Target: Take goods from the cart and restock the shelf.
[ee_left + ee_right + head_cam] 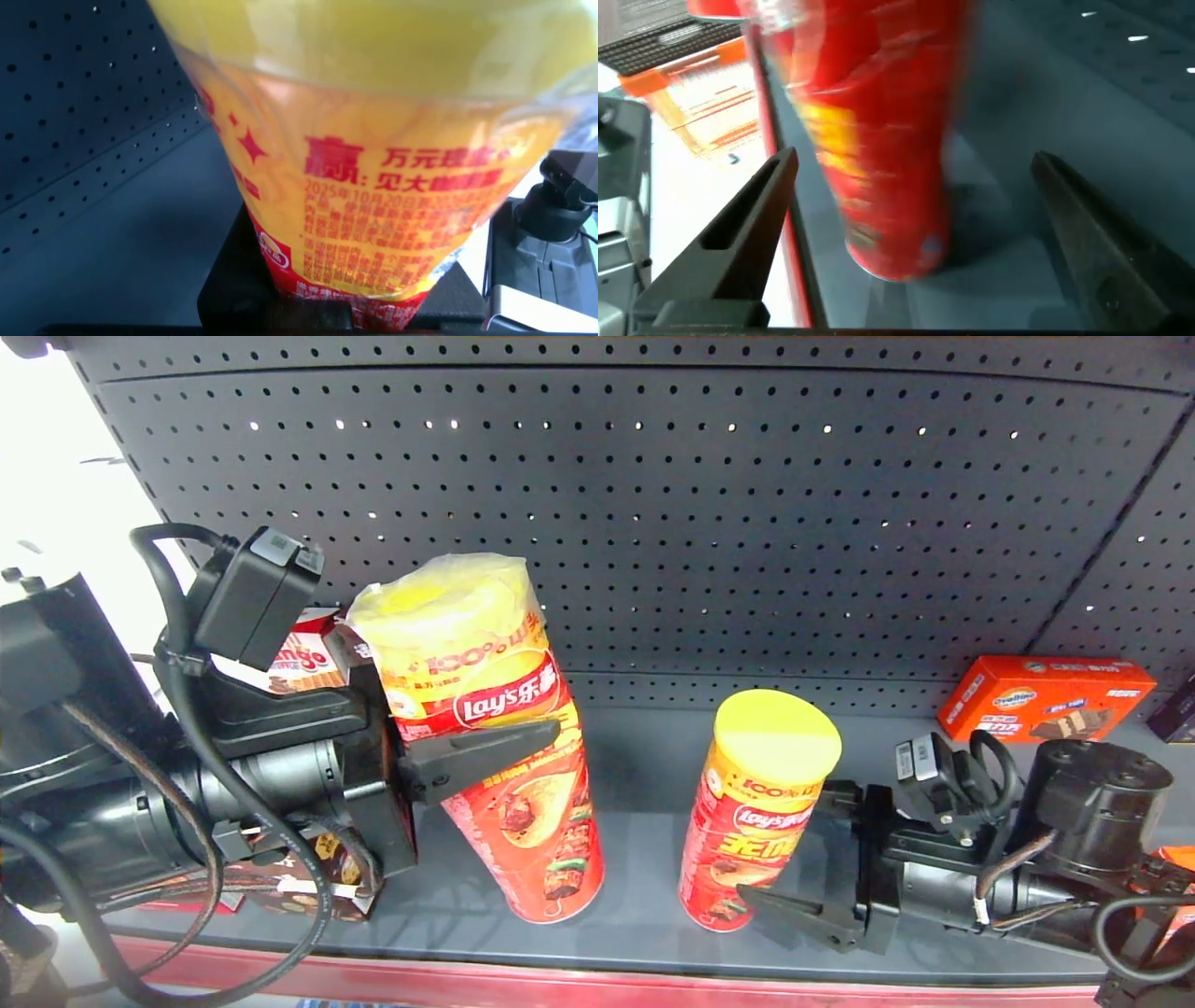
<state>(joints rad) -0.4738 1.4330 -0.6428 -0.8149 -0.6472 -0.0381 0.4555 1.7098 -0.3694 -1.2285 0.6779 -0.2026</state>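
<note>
**Red cans on shelf: two counted**

Clamped in left gripper (495, 728): tall can (467, 635), tilted, top wrapped in plastic, base down at shelf (644, 775). Far finger hidden behind it. Upright between right gripper's (784, 845) wide-spread fingers: short can (761, 803), contact hard to judge. Three boxes: orange box (1041, 695) well beyond right gripper, red-white box (308, 658) behind left gripper, brown box (317, 887) beneath it. Last two mostly covered.
</note>
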